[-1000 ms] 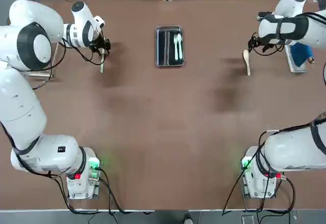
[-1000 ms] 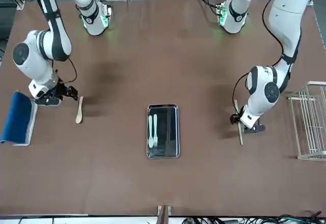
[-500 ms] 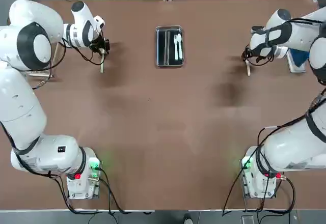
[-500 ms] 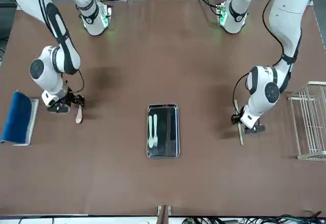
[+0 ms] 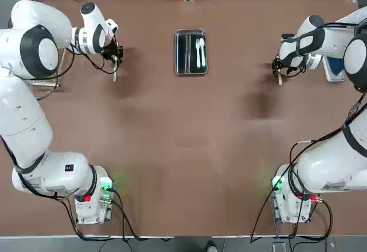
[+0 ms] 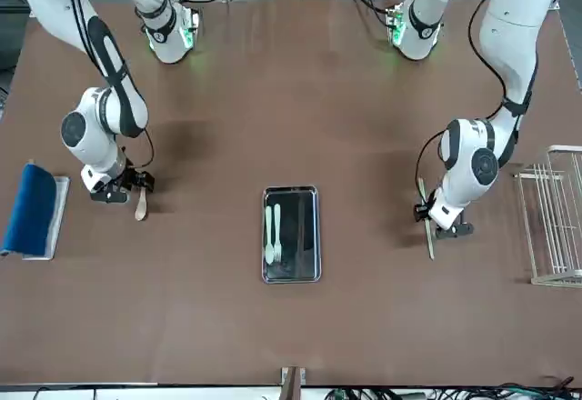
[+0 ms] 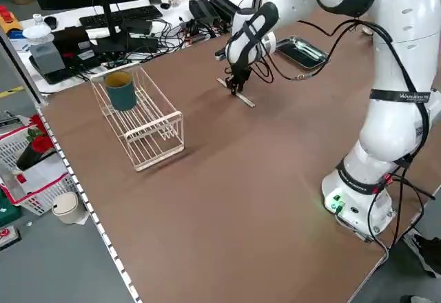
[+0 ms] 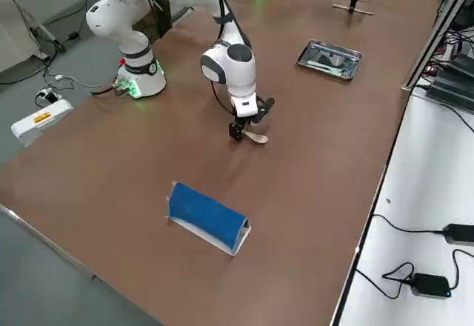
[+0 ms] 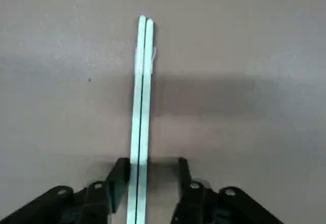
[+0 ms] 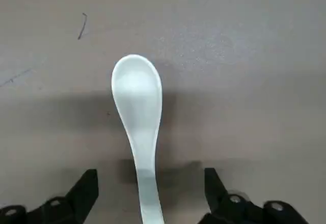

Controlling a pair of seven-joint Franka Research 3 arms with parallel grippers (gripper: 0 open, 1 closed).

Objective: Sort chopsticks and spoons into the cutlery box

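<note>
Chopsticks [image 9: 140, 112] lie between left gripper's [image 9: 152, 175] narrowed fingers; right gripper [image 10: 148, 186] spread astride spoon [image 10: 138, 117]

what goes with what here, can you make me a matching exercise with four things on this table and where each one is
Things:
1. chopsticks
2. loose spoon
3. cutlery box
4. blue-topped holder

Places:
A. at the table's edge beyond the right gripper, on the robot's right
B. midway between the two arms, with a spoon and a fork inside
C. flat on the table between the fingers of the left gripper
D. flat on the table, handle between the right gripper's wide-set fingers

Pairs: 1-C, 2-D, 3-B, 4-A
</note>
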